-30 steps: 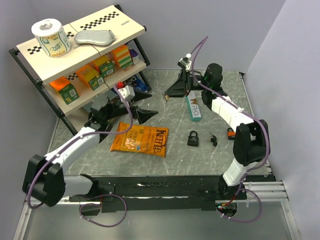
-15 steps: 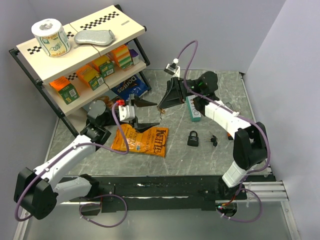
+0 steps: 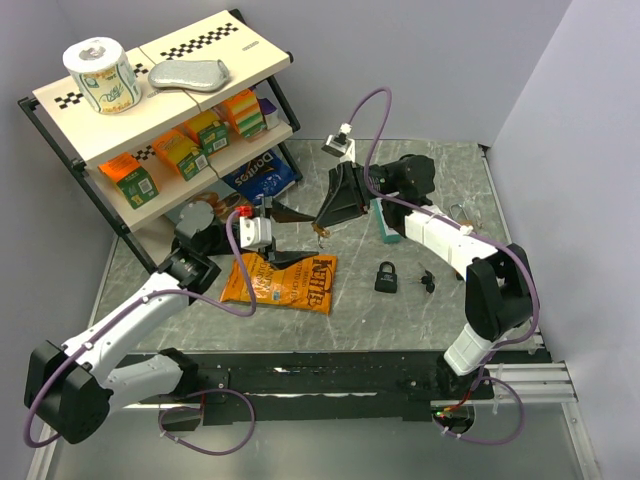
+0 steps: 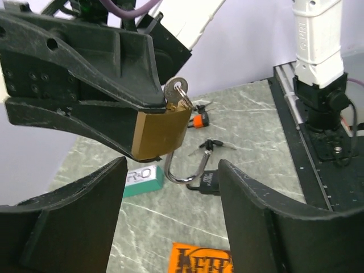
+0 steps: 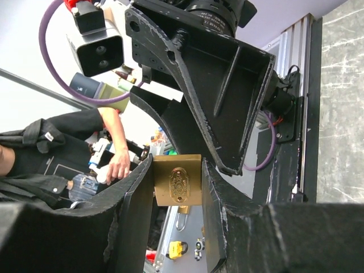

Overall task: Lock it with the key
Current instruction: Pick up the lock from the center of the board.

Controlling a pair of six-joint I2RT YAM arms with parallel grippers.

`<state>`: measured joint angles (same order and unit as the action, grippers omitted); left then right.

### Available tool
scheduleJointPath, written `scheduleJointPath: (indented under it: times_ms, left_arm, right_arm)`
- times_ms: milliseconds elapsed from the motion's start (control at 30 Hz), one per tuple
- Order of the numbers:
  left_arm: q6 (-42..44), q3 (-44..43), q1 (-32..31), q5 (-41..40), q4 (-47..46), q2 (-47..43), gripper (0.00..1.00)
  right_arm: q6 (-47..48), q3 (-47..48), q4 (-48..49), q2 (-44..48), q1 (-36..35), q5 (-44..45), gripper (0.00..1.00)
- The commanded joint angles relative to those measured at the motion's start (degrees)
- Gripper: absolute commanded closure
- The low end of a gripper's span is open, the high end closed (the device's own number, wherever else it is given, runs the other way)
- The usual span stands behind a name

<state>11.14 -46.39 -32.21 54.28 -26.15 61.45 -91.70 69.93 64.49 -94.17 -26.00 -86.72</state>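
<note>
Nearest me on the table (image 3: 330,325): Kettle chips bag (image 3: 280,280) lying flat; black padlock (image 3: 386,277) just right of it; loose keys (image 3: 428,280) just beside that lock, not in it.

Left hand (image 4: 172,164) is raised over the far edge of the chips bag; jaws wide, nothing in them; it points at the right hand.

Right hand (image 5: 177,164) is off the table, tip to tip with the left; it's clamped on the body of the brass padlock (image 4: 162,133), one finger on the key end, one on the shackle end. Key (image 4: 177,94) is seated in that lock, at its upper end in the left wrist view; shackle (image 4: 185,169) hangs down below, swung open, one end free. The brass padlock sits ahead of the left hand's gap, not between its fingers.

Beyond: teal box (image 3: 388,225) on the table, partly under the right arm; small orange item (image 4: 197,120) near it, can't tell what.

Far left: shelf (image 3: 60,135) with toilet roll (image 3: 100,75) and grey pouch (image 3: 188,74) on top, small boxes below; Doritos bag (image 3: 262,175) at its foot.
</note>
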Motion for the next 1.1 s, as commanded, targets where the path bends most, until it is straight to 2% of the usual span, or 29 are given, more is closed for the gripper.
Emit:
scheduleJointPath:
  times_ms: [0, 67, 100, 133, 167, 200, 233, 267, 333, 467, 700, 800, 933, 1067]
  left_arm:
    - [-3.9, -0.5, -0.2, 0.8, 0.7, -1.7, 0.28]
    - [-7.6, 2.6, -0.3, -2.4, -3.1, -2.6, 0.22]
    - [-10.8, 3.5, -0.4, -5.2, -4.2, -3.0, 0.18]
    - [-14.1, 4.3, -0.4, -7.8, -5.1, -3.6, 0.17]
    - [-15.3, 5.5, -0.5, -14.1, -6.0, -4.0, 0.16]
    - [-16.1, 6.2, -1.4, -17.9, -6.0, -4.5, 0.18]
    - [-15.5, 6.7, -2.3, -21.7, -5.9, -5.5, 0.21]
    - [-14.5, 8.1, -3.2, -29.7, -6.0, -5.9, 0.23]
    - [-11.8, 9.6, -5.7, -35.0, -8.9, -6.5, 0.24]
    - [-11.8, 11.0, -8.1, -42.1, -13.2, -4.8, 0.24]
    - [-12.5, 9.7, -14.5, -48.3, -21.1, 1.4, 0.3]
    - [-9.0, 8.3, -17.9, -51.4, -22.4, 3.5, 0.35]
    - [-7.5, 6.5, -19.5, -56.1, -23.9, 5.8, 0.42]
    - [-5.9, 5.5, -20.0, -56.6, -25.3, 7.0, 0.47]
  right_arm:
    - [0.1, 1.0, 3.6, 4.7, -0.5, -6.7, 1.0]
    - [3.0, 2.2, 1.4, 5.5, 0.0, -5.1, 1.0]
    - [4.3, 2.4, -3.1, 5.7, 0.7, -3.9, 1.0]
    - [6.0, 3.0, -5.7, 6.1, 1.3, -2.8, 1.0]
    - [9.9, 3.4, -9.1, 7.0, 1.8, -0.3, 1.0]
    - [12.3, 3.7, -15.9, 7.5, 3.2, 1.3, 1.0]
    - [14.5, 4.0, -20.0, 7.9, 3.9, 2.9, 1.0]
    - [18.8, 4.2, -23.8, 9.0, 4.6, 7.0, 1.0]
    - [22.4, 5.0, -34.5, 10.0, 6.4, 10.8, 1.0]
    - [27.2, 7.1, -48.3, 10.2, 7.6, 17.8, 1.0]
    - [26.8, 7.9, -55.5, 9.8, 7.7, 21.1, 1.0]
    - [26.3, 7.3, -56.4, 10.2, 7.5, 21.5, 1.0]
    - [24.8, 6.6, -55.2, 10.5, 7.4, 21.2, 1.0]
    - [24.6, 5.3, -55.3, 11.0, 7.2, 21.5, 1.0]
